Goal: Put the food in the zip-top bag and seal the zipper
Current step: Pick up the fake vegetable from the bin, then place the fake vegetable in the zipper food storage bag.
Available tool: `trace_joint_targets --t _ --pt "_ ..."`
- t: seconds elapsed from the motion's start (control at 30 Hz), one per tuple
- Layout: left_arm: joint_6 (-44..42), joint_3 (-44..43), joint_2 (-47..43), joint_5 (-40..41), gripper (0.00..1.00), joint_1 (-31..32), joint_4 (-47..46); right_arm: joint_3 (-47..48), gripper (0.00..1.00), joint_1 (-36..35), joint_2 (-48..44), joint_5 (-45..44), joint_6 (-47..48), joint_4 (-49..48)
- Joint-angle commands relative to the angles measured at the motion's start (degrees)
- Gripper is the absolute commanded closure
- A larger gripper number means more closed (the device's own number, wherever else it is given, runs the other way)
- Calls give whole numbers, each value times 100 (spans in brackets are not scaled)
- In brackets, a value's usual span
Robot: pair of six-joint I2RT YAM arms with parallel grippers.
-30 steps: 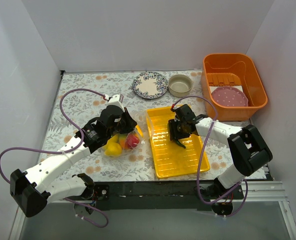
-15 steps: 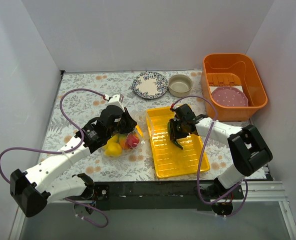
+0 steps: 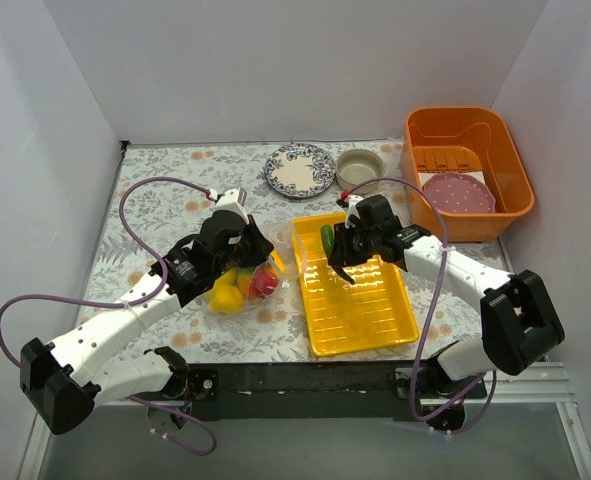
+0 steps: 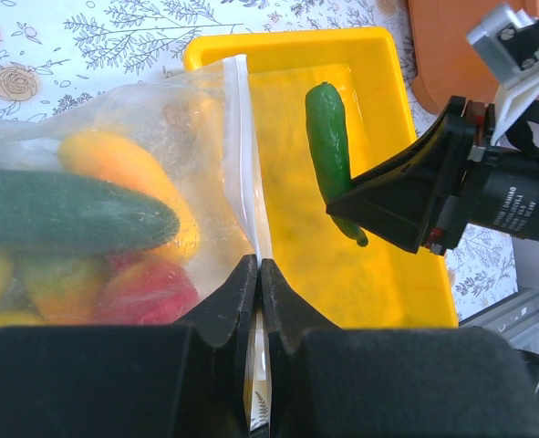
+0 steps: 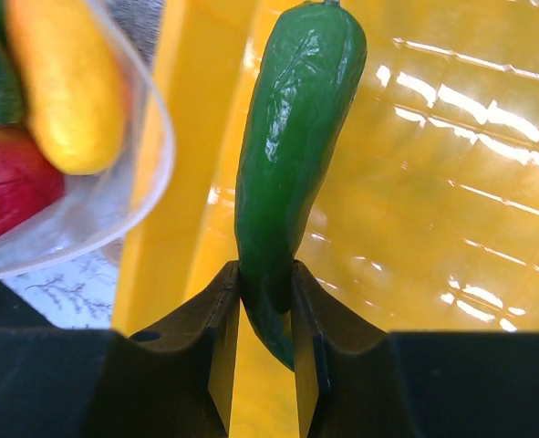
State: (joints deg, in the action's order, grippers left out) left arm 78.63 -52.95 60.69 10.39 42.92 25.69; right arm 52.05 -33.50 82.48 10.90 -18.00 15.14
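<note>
The clear zip-top bag (image 4: 187, 137) lies left of the yellow tray (image 3: 360, 310), holding a green cucumber (image 4: 64, 212), orange, yellow and red food pieces (image 3: 243, 285). My left gripper (image 4: 259, 270) is shut on the bag's pale zipper (image 4: 243, 155) strip at the mouth edge. My right gripper (image 5: 266, 278) is shut on the green chili (image 5: 292, 137), held lifted over the tray's far left part, close to the bag's mouth. From above, the chili (image 3: 328, 238) sticks out beyond the right gripper (image 3: 337, 252).
A patterned plate (image 3: 299, 170) and a beige bowl (image 3: 359, 170) stand at the back. An orange bin (image 3: 465, 172) with a pink dish sits at the back right. The tray's left rim touches the bag.
The right gripper closed on the green chili in the tray, lifted it and carried it toward the tray's far left corner. The left gripper kept still on the bag.
</note>
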Motion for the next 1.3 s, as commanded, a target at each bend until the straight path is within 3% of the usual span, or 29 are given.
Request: trace_joint_targets --t 0.0,0.37,0.53,1.27 --pt "-14 -14 -39 -64 100 -11 -29 244 74 1 -276 851 147 -406" --pt "-23 -40 31 -73 100 -11 -64 411 73 -8 -443 2249 376 -678" --pt "-49 -58 57 -64 100 -11 -64 542 72 -104 3 2935 587 -697" --pt "21 -31 -127 15 99 -11 6 2782 69 -578 2158 3173 1325 638"
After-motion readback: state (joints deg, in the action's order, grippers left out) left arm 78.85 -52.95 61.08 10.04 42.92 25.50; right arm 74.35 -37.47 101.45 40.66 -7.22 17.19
